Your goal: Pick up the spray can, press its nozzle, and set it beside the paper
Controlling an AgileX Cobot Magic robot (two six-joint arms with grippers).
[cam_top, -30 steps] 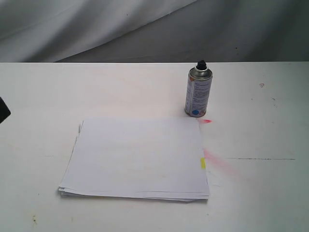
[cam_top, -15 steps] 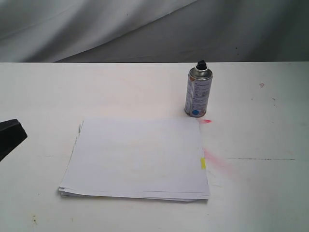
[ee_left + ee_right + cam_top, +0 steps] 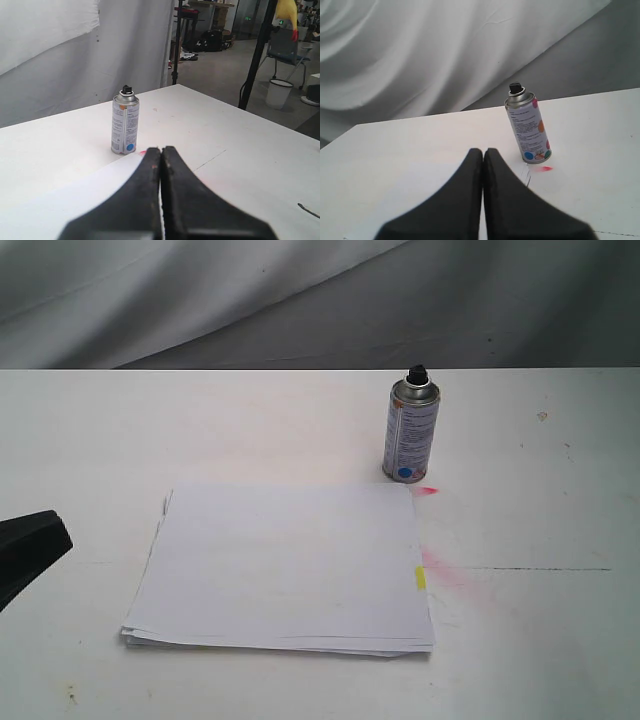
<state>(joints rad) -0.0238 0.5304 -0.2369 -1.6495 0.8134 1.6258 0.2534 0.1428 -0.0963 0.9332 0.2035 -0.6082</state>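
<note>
The silver spray can (image 3: pixel 411 433) stands upright on the white table, just beyond the far right corner of the paper (image 3: pixel 285 565), its black nozzle (image 3: pixel 417 373) on top. It shows in the left wrist view as the can (image 3: pixel 125 126) and in the right wrist view as the can (image 3: pixel 528 129). The paper is a white stack with a yellow tab (image 3: pixel 420 578) on its right edge. My left gripper (image 3: pixel 161 148) is shut and empty, far from the can; its black tip (image 3: pixel 30 540) enters at the left edge. My right gripper (image 3: pixel 483 150) is shut and empty, out of the exterior view.
Pink spray marks (image 3: pixel 440 570) stain the table right of the paper, with a small one (image 3: pixel 427 490) by the can's base. A thin dark line (image 3: pixel 545 569) runs on the right. A grey cloth backdrop (image 3: pixel 300 300) hangs behind the table.
The left gripper's black tip has come further into the exterior view from the left edge, lower and rightward. The can and the paper have not moved.
</note>
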